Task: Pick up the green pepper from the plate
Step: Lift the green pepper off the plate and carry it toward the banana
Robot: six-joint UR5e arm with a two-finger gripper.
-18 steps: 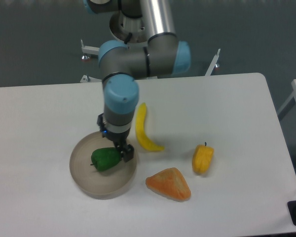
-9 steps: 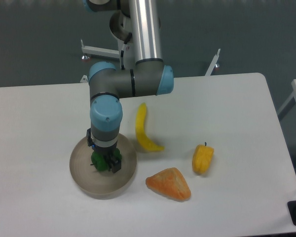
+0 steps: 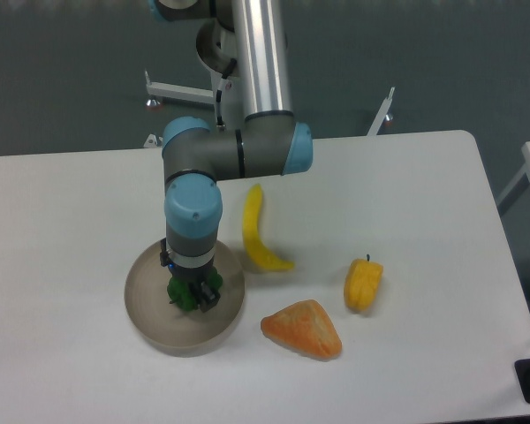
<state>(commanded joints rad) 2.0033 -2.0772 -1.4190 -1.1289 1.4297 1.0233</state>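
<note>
One tool [image 3: 194, 296] — vertical, astride green pepper [image 3: 184, 292]

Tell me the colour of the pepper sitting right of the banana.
Yellow-orange pepper with a dark stem, clear in the fixed camera view.

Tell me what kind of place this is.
Most likely a robotics lab test bench. A plain white table stands against a bare grey wall, an industrial arm's gripper works over a plate, and the food looks like toy props: banana, yellow pepper.
</note>
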